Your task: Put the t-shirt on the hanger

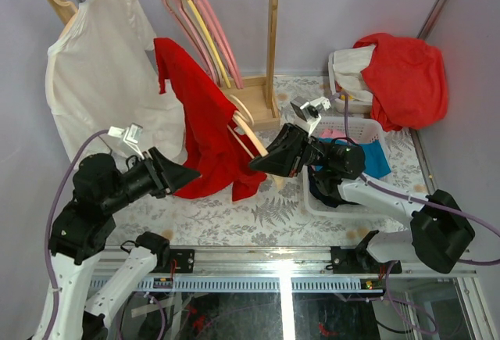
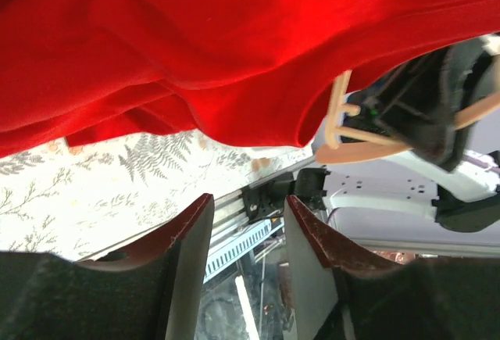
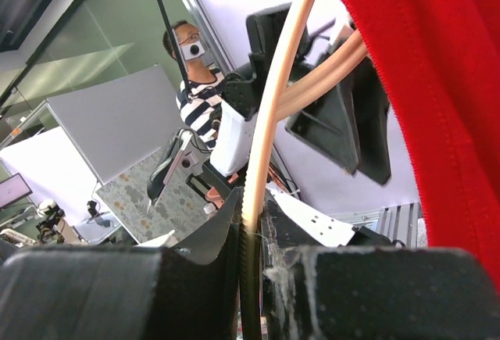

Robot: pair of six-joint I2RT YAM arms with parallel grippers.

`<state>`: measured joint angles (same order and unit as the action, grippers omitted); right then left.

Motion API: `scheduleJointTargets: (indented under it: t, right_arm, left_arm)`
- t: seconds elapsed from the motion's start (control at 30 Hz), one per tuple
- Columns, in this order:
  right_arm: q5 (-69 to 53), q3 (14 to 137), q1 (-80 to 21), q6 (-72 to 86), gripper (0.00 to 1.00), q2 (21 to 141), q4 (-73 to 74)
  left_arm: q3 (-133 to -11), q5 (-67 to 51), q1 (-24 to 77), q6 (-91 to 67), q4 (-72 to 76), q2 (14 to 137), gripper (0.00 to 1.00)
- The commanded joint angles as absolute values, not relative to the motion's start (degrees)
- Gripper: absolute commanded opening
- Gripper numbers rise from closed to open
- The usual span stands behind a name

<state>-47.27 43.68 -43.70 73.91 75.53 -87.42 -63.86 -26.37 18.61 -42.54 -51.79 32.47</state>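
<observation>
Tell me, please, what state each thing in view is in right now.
t-shirt: draped over the hanger, lower part hanging loose.
hanger: held up by the right tool, partly inside the t-shirt.
right tool: shut on the hanger.
left tool: open, nothing between its fingers, near the t-shirt's hem.
white shirt: hanging on the rack.
pink hangers: hanging bare on the rack.
basket: holding clothes.

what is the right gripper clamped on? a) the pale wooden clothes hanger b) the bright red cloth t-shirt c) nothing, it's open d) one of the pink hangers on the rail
a: the right gripper is closed on a thin bar of the pale wooden clothes hanger, and the bright red cloth t-shirt hangs beside it, not in the jaws.
</observation>
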Motion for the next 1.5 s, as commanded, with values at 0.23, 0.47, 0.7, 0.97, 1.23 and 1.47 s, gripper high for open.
scheduleJointTargets:
  t: [0.23,0.47,0.7,0.97,1.23,1.47]
  right_arm:
    - [-46.93,37.81,-43.23,70.25,0.0,68.56,-97.56]
    - [-51.35,39.24,-43.28,69.89,0.0,71.16,-97.74]
    - [-52.83,40.02,-43.84,68.22,0.0,72.02,-97.66]
    - [-53.97,40.96,-44.14,65.93,0.0,76.59,-97.17]
    - [-54.53,42.02,-46.45,60.24,0.0,77.66,-90.63]
    - [-54.67,42.97,-48.97,54.15,0.0,77.79,-83.95]
  left_arm:
    - [-77.65,-21.71,18.63,-46.98,-48.14,37.43,0.45]
    - [-84.98,-14.22,18.65,-47.02,-45.82,42.85,0.47]
    - [-85.91,-13.06,18.64,-51.14,-41.53,45.21,0.53]
    - [-84.67,-9.18,18.65,-56.69,-40.38,46.27,0.64]
    - [-82.69,-6.63,18.67,-57.83,-39.35,48.41,0.67]
    - [-81.2,-6.74,18.7,-57.57,-38.66,49.92,0.67]
